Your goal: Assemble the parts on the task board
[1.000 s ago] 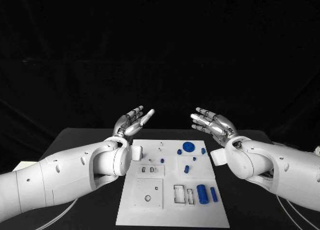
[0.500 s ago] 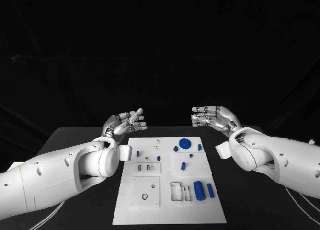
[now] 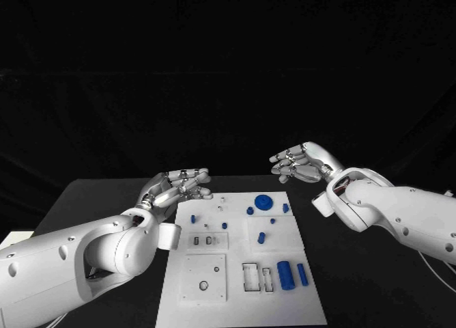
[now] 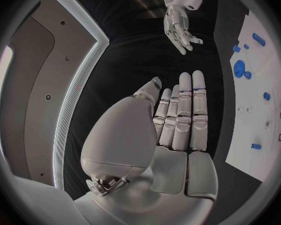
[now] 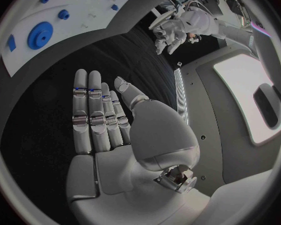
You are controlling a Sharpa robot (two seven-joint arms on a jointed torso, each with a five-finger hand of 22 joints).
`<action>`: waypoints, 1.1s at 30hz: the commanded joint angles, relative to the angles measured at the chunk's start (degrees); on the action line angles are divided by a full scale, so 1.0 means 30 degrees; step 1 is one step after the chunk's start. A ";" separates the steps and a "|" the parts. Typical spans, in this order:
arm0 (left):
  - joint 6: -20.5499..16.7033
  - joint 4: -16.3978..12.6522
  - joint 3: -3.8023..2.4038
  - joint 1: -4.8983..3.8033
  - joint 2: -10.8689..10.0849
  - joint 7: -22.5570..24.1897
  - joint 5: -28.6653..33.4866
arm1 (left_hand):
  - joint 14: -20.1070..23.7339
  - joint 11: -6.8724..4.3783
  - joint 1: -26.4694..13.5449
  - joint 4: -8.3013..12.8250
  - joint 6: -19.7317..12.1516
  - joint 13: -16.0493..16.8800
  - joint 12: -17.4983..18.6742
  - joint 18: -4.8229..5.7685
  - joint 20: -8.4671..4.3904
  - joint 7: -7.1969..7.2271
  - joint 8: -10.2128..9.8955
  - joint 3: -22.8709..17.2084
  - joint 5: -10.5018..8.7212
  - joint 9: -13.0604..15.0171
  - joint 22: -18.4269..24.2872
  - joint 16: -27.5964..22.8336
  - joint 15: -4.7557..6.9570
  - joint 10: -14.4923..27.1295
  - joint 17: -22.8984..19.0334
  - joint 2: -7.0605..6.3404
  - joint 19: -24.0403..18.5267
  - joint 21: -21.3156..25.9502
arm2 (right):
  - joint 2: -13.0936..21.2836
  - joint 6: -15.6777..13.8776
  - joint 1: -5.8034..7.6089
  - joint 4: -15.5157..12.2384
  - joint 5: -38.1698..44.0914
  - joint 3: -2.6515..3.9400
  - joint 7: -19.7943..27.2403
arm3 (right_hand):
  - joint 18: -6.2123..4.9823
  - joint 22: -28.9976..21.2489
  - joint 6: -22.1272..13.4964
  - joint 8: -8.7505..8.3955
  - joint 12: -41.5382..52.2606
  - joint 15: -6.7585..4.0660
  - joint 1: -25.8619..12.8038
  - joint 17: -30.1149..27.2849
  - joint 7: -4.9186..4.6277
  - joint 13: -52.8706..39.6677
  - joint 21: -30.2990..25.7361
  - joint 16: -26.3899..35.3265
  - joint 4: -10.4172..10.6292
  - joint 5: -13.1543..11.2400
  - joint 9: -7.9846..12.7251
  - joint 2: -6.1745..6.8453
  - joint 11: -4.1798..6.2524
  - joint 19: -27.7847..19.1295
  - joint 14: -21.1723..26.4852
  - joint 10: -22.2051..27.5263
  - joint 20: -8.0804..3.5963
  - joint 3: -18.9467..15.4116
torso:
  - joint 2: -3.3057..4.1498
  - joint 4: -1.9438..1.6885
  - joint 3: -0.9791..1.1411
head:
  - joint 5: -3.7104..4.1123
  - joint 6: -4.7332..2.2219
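Both hands are raised off the black table and hold nothing: the left hand hangs just beside the task board's far left corner and the right hand beyond its far right corner, each shown by its wrist view with fingers straight and side by side, thumb apart. Below and between them the blue parts lie untouched on the board, the round disc nearest the right hand, the large cylinder and a thinner peg well back toward the robot. To start well, one hand should probably descend palm-down over a single part, pinch it squarely, and avoid brushing its neighbours
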State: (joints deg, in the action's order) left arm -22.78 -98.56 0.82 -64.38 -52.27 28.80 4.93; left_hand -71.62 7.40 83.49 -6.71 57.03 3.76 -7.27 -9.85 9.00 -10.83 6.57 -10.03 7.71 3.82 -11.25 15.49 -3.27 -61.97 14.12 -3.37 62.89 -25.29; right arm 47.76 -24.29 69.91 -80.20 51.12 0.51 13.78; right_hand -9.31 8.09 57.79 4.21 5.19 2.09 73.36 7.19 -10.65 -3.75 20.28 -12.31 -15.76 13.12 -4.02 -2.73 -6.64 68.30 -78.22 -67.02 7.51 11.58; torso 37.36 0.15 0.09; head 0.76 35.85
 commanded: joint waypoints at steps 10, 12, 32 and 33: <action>0.1196 -0.1896 -0.0186 -0.0263 -0.0901 0.0080 0.1061 | -0.0313 0.0032 -0.0621 -0.0076 0.0143 -0.0010 0.0559 -0.0167 -0.0012 -0.0025 -0.0472 -0.0145 -0.0117 -0.0035 -0.0286 -0.0007 -0.0015 -0.0127 0.0650 -0.0195 0.0402 -0.0543 | -0.0282 0.3253 0.0946 -0.0553 1.2951 0.0132 -0.5639 | -0.0265 0.3680 0.1916 -0.0165 -0.0524 -0.1209 -0.0902 0.8089 0.0962 -0.0134 0.6264 -1.0211 0.0145 -0.0161 -0.0050 0.1507 0.0950 0.2868 -0.2740 -0.1583 -0.1389 0.1702 | 0.1819 -0.0436 -0.0077 | 0.0433 -0.0729; 0.1163 -0.2089 -0.0196 -0.0280 -0.0967 0.0117 0.1122 | -0.0324 0.0034 -0.0652 -0.0075 0.0145 -0.0009 0.0595 -0.0166 -0.0013 -0.0028 -0.0498 -0.0143 -0.0118 -0.0034 -0.0307 -0.0009 -0.0015 -0.0124 0.0698 -0.0201 0.0422 -0.0582 | -0.0317 0.3530 0.1010 -0.0759 1.3855 0.0141 -0.5896 | 0.0030 0.6299 0.1870 -0.0171 -0.0535 -0.1118 -0.1043 1.0289 0.0957 -0.0130 0.8480 -1.2285 0.0300 -0.0592 -0.0050 0.1673 0.1062 0.3321 -0.2869 -0.1394 -0.1395 0.1858 | 0.2022 -0.0512 -0.0112 | 0.0511 -0.0817; 0.0935 -0.2283 -0.0417 -0.0581 -0.1701 0.0386 0.1221 | -0.0276 0.0063 -0.0767 -0.0047 0.0105 -0.0009 0.0768 -0.0152 -0.0002 -0.0051 -0.0641 -0.0125 -0.0123 -0.0038 -0.0374 -0.0071 -0.0042 -0.0073 0.0896 -0.0245 0.0410 -0.0702 | -0.0913 0.5712 0.1076 -0.1559 1.7036 0.0159 -0.6067 | 0.0795 1.3591 0.1536 -0.0169 -0.0529 -0.0826 -0.0790 1.6077 0.1049 -0.0092 1.4861 -1.7862 0.1753 -0.1101 -0.0085 0.2727 0.0756 0.3306 -0.2597 -0.0232 -0.0956 0.2505 | 0.2941 -0.1026 -0.0341 | 0.0810 -0.0893; 0.0927 -0.2273 -0.0418 -0.0586 -0.1707 0.0384 0.1225 | -0.0263 0.0068 -0.0780 -0.0045 0.0101 -0.0009 0.0785 -0.0150 0.0000 -0.0058 -0.0655 -0.0123 -0.0122 -0.0038 -0.0379 -0.0082 -0.0047 -0.0067 0.0915 -0.0246 0.0399 -0.0709 | -0.0914 0.5801 0.1070 -0.1586 1.7108 0.0159 -0.6075 | 0.0797 1.3616 0.1539 -0.0167 -0.0529 -0.0826 -0.0786 1.6101 0.1049 -0.0092 1.4881 -1.7883 0.1759 -0.1098 -0.0086 0.2728 0.0756 0.3308 -0.2599 -0.0229 -0.0955 0.2508 | 0.2953 -0.1048 -0.0360 | 0.0841 -0.0873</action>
State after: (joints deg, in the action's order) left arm -20.78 -105.39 -0.38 -66.03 -57.40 29.07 8.30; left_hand -72.22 7.47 81.62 -6.87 57.02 3.77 -5.27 -9.83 8.89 -10.84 4.80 -10.20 7.71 3.77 -12.30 15.48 -3.48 -62.05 16.82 -4.16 63.77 -27.08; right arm 45.09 -9.94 73.14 -84.78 99.28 0.96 -3.91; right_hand -7.51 48.81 62.64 3.96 3.71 -0.71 70.89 55.36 -7.54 -4.07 64.78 -65.80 -10.81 10.09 -4.22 4.99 -4.33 78.46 -84.12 -68.07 4.34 19.14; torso 45.85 -2.67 -0.80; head 3.11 33.06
